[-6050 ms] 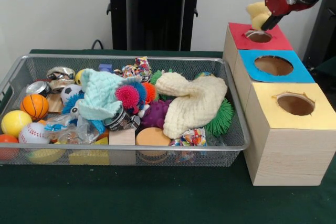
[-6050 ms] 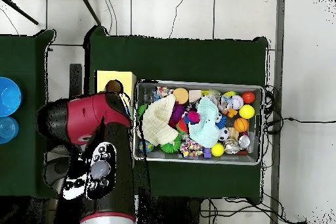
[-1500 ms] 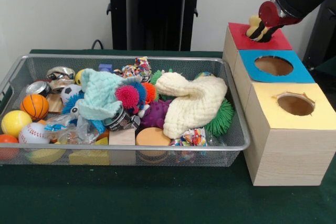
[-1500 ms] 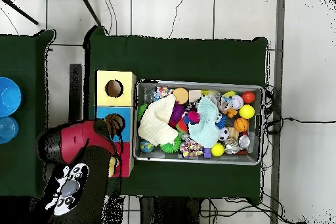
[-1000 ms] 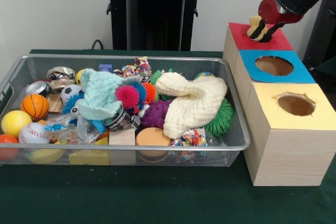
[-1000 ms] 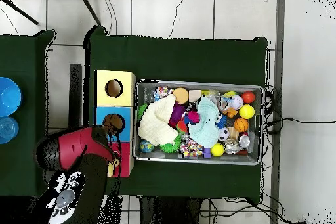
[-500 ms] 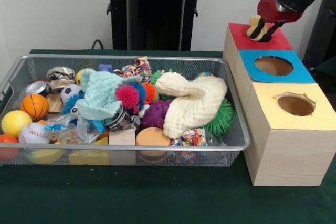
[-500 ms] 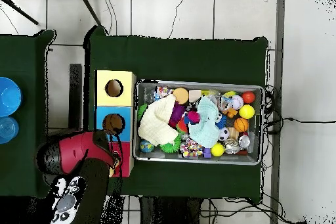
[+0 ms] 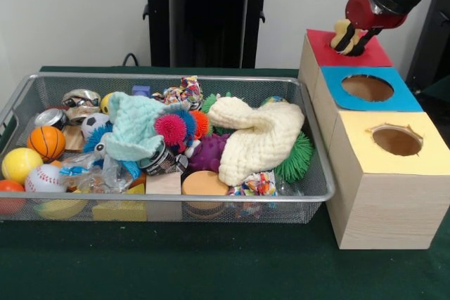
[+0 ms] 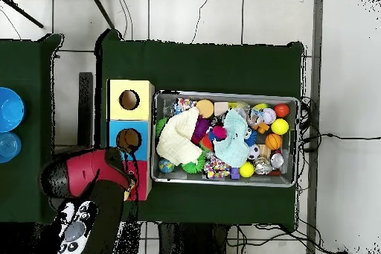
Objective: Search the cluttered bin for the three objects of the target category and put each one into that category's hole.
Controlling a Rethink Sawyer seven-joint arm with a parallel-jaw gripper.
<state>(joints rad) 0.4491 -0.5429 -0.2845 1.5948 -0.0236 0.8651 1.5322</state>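
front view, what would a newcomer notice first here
The wire bin heaped with toys, with a cream knitted hat lying on top toward its box end. Beside it stand three wooden boxes topped red, blue and yellow, and the tool holds a yellow sponge over the red one.

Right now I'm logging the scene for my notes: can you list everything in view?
wire bin: one, silver, on the green table
cream knit cloth: one, bin's right part
mint knit hat: one, bin's middle
basketball: one, orange, bin's left
yellow ball: one, left end
baseball: one, white, left front
wooden boxes: three, red, blue, yellow tops, right of bin
yellow sponge: one, in jaws over red top
gripper: one, red-black, top right
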